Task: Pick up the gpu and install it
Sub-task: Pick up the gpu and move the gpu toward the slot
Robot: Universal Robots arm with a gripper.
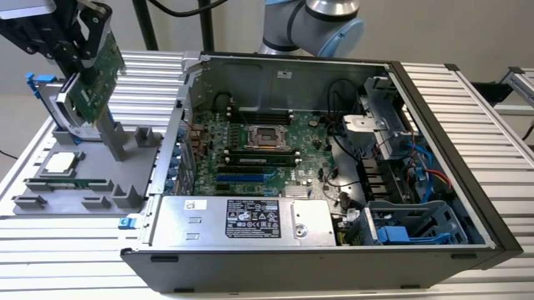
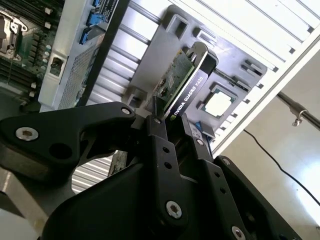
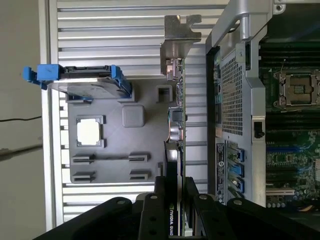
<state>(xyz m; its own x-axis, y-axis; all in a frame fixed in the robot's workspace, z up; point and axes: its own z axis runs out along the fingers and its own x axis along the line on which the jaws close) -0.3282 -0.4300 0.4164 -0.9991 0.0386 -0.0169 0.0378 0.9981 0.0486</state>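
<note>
- Black gripper (image 1: 84, 57) is clamped tight on the gpu (image 1: 99, 74), a flat green circuit-board card, over the grey plastic parts tray (image 1: 62, 201), at the exterior view's left of the open black computer case (image 1: 292, 269).
- The first wrist view catches the card edge-on, with its silver metal end bracket (image 3: 179, 35) near the blue-framed hard drive (image 3: 87, 85).
- The second wrist view shows the fingers (image 2: 159, 137) pinching its black cooler side.

Slatted table (image 1: 492, 112) carries grey tray (image 1: 96, 165) and computer case (image 1: 292, 270).
</note>
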